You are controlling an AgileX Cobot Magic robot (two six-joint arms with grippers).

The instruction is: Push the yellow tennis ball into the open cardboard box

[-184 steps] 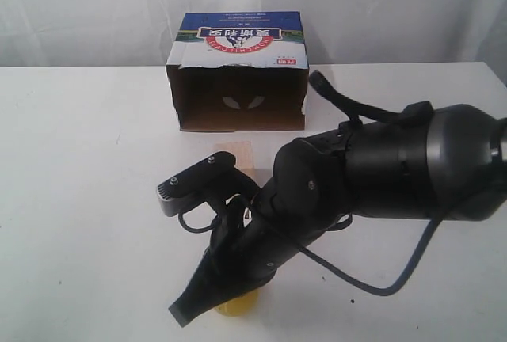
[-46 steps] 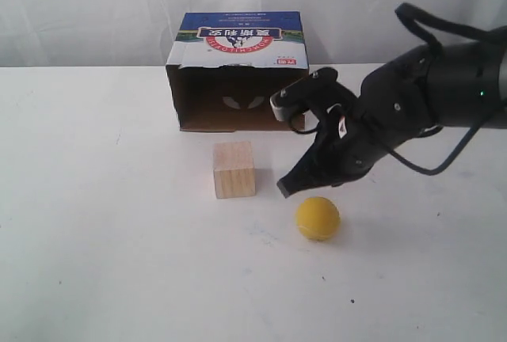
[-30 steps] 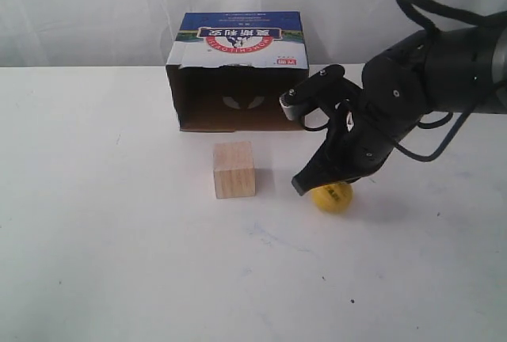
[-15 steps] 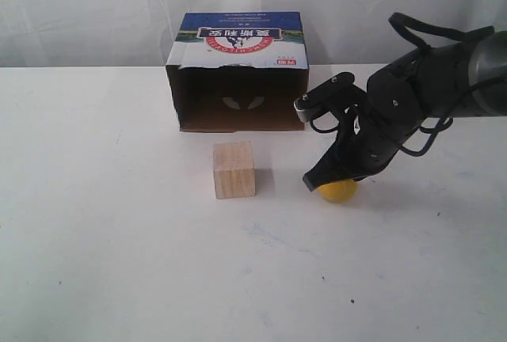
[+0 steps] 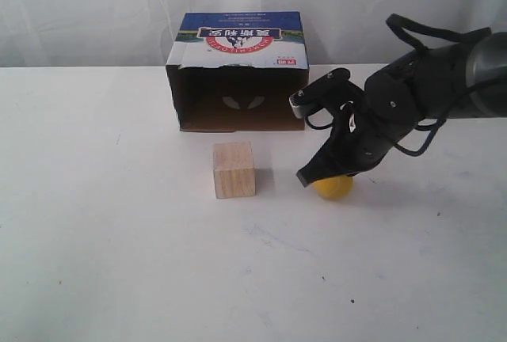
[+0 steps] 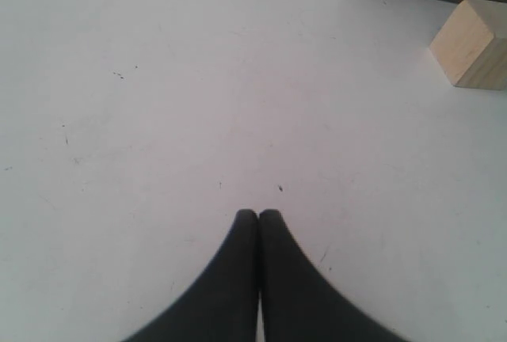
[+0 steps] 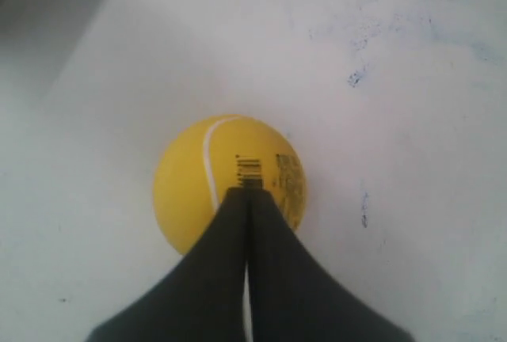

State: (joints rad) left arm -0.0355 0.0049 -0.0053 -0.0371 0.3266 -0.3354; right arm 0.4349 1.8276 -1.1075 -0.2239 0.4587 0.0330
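On the table (image 5: 95,239): a yellow tennis ball (image 5: 335,190), a pale wooden cube (image 5: 234,169) and an open cardboard box (image 5: 238,41), each apart from the others.
Box: it stands at the far side of the table. The blue-and-white printed panel with a red logo is on top, and the open side faces the exterior camera.
Box interior: dark, with two pale marks on the rear wall.
Cube: outside the box, in front of its opening.
Ball: outside the box, on the tabletop to the right of the cube. It is near the box's right front corner, and its barcode print shows in the right wrist view.
Right gripper (image 7: 248,193): fingers pressed together, tips resting on the ball's upper side, clasping nothing.
Left gripper (image 6: 258,215): fingers clenched together over bare tabletop, with the cube ahead and to one side.
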